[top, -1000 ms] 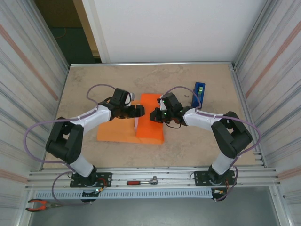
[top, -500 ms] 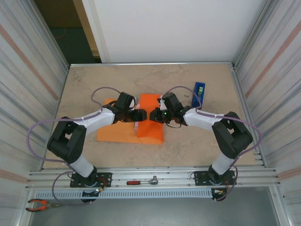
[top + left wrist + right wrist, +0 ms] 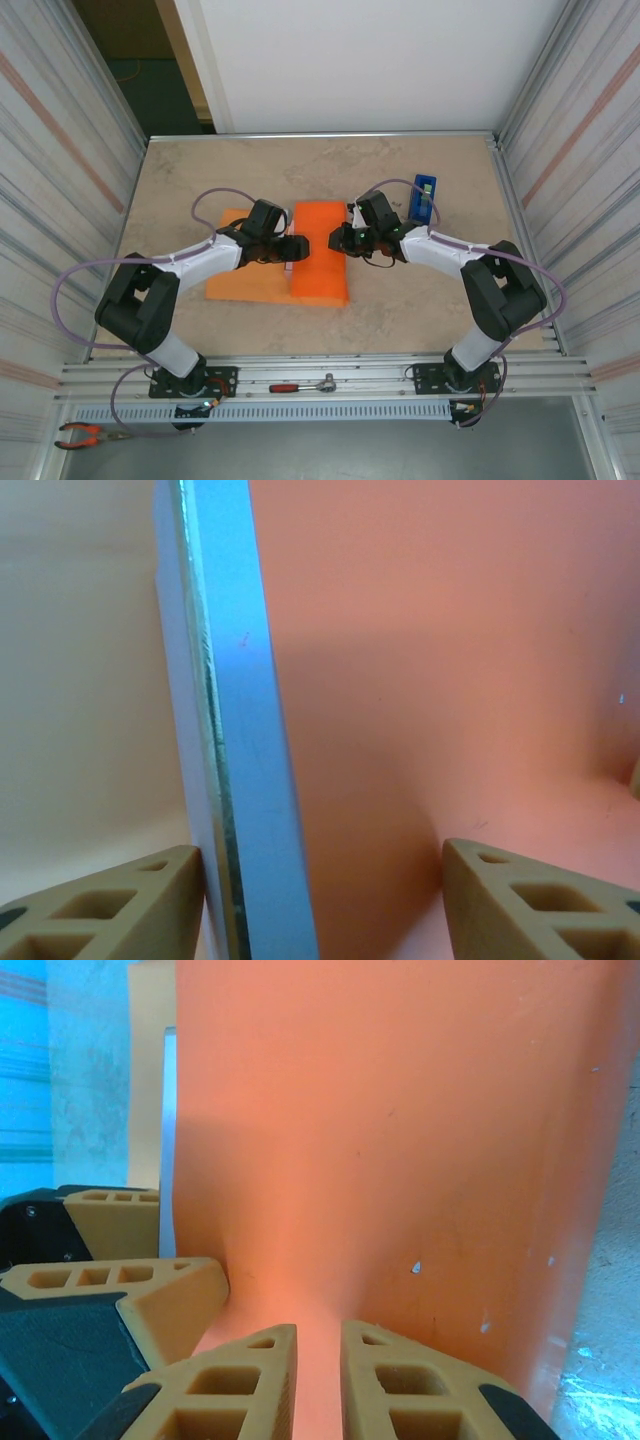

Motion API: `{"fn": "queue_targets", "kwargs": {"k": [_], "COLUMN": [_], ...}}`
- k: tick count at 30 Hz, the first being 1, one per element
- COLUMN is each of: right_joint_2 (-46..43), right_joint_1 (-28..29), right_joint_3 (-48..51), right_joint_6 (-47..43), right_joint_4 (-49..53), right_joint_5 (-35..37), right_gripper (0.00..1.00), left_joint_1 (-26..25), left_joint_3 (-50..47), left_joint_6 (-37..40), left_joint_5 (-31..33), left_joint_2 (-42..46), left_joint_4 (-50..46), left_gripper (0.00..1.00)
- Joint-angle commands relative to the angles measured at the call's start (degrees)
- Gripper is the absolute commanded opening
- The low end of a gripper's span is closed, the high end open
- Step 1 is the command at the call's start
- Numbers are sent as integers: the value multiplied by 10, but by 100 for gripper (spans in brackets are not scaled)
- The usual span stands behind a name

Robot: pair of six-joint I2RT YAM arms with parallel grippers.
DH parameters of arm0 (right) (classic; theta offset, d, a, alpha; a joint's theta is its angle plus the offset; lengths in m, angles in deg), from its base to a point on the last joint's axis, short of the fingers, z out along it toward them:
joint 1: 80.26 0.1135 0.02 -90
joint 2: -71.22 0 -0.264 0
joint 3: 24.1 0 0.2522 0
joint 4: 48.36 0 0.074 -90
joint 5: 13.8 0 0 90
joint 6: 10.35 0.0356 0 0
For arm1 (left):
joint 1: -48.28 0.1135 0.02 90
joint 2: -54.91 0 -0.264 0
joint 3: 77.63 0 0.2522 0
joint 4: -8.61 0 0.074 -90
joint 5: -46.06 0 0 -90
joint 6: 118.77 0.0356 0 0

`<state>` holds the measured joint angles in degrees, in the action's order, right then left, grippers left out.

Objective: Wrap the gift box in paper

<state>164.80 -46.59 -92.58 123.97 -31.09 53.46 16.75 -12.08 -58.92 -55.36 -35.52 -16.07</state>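
The orange paper (image 3: 250, 282) lies flat on the left and is folded over the gift box (image 3: 289, 266), making an orange block (image 3: 322, 255). The box's pale bare edge (image 3: 235, 780) stands between the open jaws of my left gripper (image 3: 293, 247), with paper-covered face (image 3: 400, 680) beside it. The left finger sits against the pale edge; the right finger (image 3: 540, 900) stands off the paper. My right gripper (image 3: 342, 240) is at the block's right side. Its jaws (image 3: 318, 1335) are a narrow gap apart over the paper (image 3: 400, 1110).
A blue tape dispenser (image 3: 423, 200) stands just right of the right gripper. A ratchet tool (image 3: 300, 385) and pliers (image 3: 80, 433) lie on the front rail. Metal walls enclose the table on both sides.
My left gripper has moved a little toward the front at the box's edge and its jaws have narrowed. My right gripper has drawn back a little to the right and its jaws have parted slightly.
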Motion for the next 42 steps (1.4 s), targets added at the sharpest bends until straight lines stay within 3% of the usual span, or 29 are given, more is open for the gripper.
{"fn": "queue_targets", "kwargs": {"k": [1,9,21,26,42], "right_joint_2": [-27,-41,-38,-13,80], "right_joint_1": [3,4,5,3,6], "right_joint_3": [11,25,4,-27,-85], "right_joint_6": [-13,-15,-45,-61,-64], "right_joint_4": [13,13,49,69,80], "right_joint_5": [4,5,9,2,5], "right_gripper": [16,15,7,0,0], "left_joint_1": [-2,-6,-55,-56,-55], "left_joint_3": [4,-8,-51,-33,-14], "left_joint_6": [23,15,-90,-77,-63], "left_joint_5": [30,25,67,80,88], "left_joint_2": [-7,-4,18,-2,-14], "left_joint_4": [-53,-44,-18,-38,-51], "left_gripper": [57,52,42,42,42]}}
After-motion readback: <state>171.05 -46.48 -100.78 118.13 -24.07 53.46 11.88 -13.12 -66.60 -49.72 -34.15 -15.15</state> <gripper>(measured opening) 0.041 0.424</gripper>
